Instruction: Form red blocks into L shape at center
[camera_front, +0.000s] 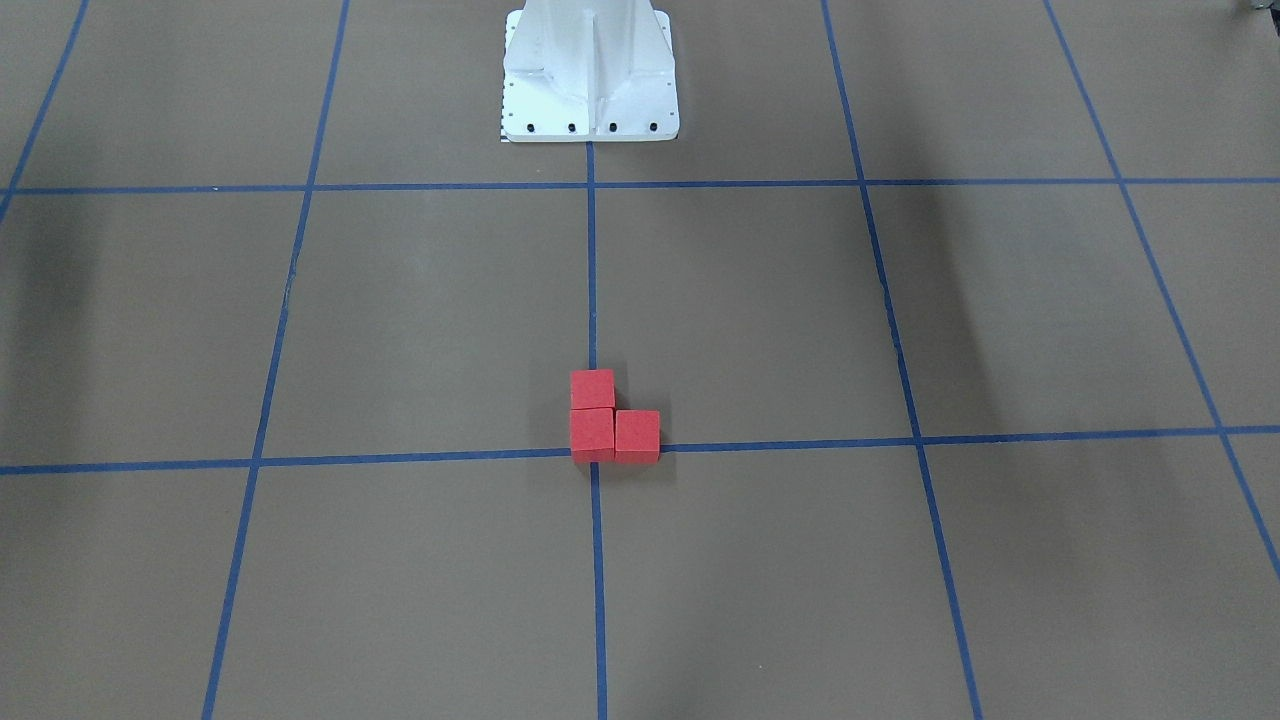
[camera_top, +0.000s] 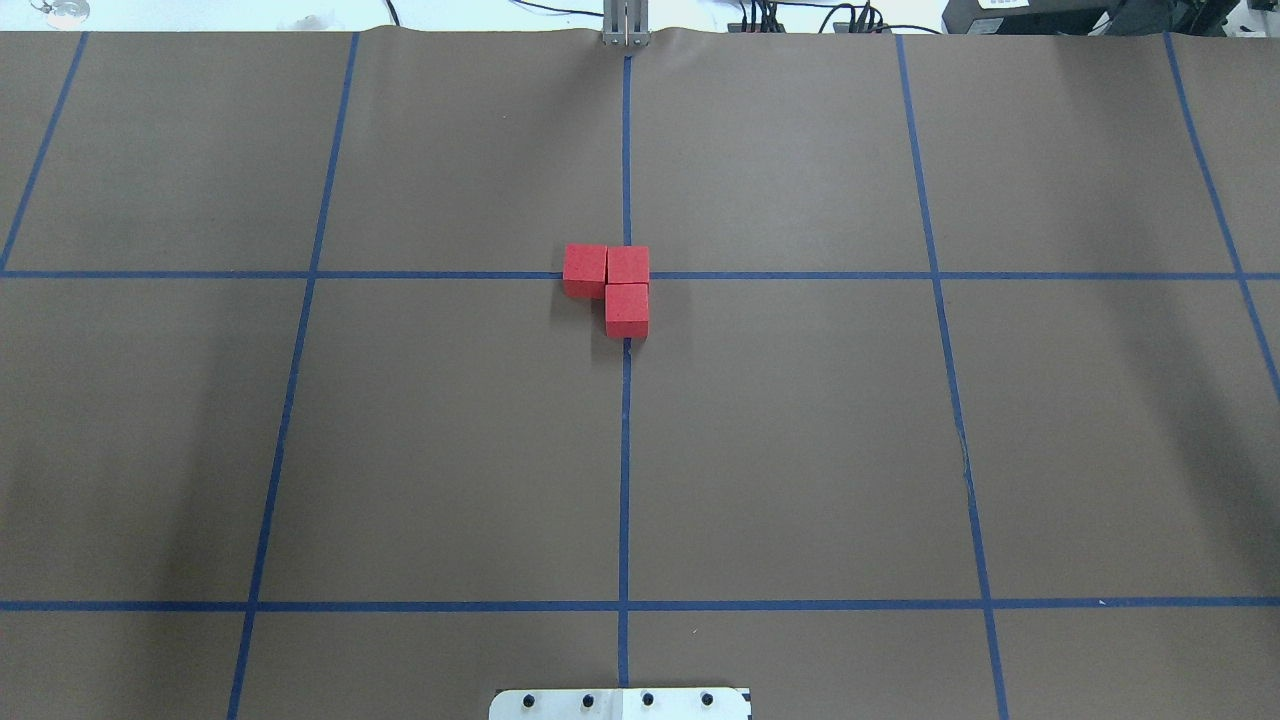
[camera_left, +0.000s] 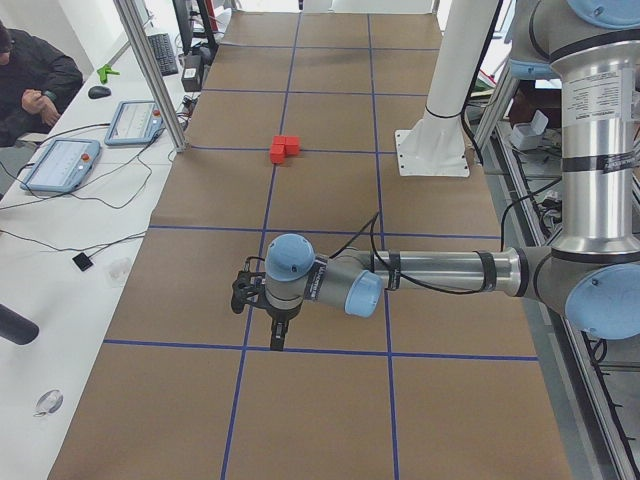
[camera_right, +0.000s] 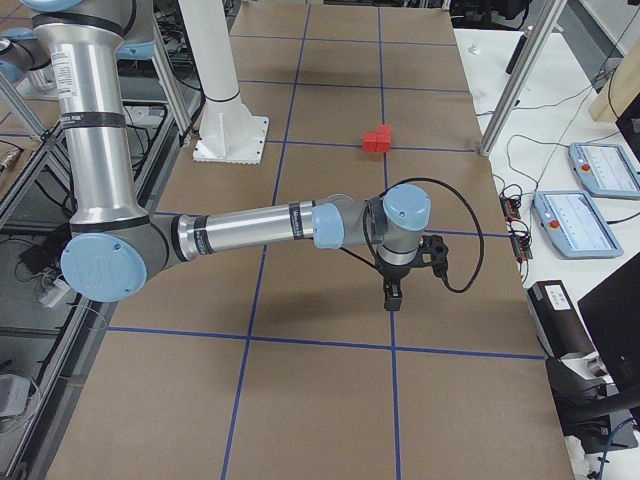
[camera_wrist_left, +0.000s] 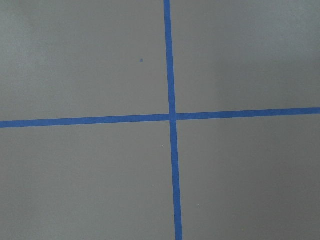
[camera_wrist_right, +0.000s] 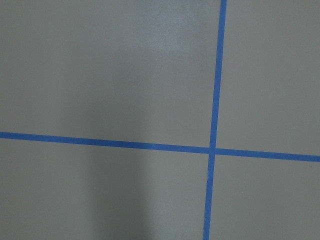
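Three red blocks (camera_front: 592, 388) (camera_front: 592, 432) (camera_front: 637, 436) lie touching in an L on the brown gridded surface. In the overhead view the corner block (camera_top: 628, 265) covers the center crossing of the blue tape lines (camera_top: 760, 275), with one block (camera_top: 585, 270) to its left and one (camera_top: 626, 310) nearer the robot. My left gripper (camera_left: 277, 338) shows only in the exterior left view, far from the blocks (camera_left: 284, 148); I cannot tell if it is open. My right gripper (camera_right: 392, 297) shows only in the exterior right view, far from the blocks (camera_right: 378, 140); I cannot tell its state.
The white robot pedestal (camera_front: 590, 75) stands behind the blocks. Both wrist views show only bare brown surface and other tape crossings (camera_wrist_left: 172, 117) (camera_wrist_right: 212, 150). An operator (camera_left: 30, 80) and tablets (camera_left: 60, 165) sit beside the table; an aluminium post (camera_right: 510, 75) stands at its edge.
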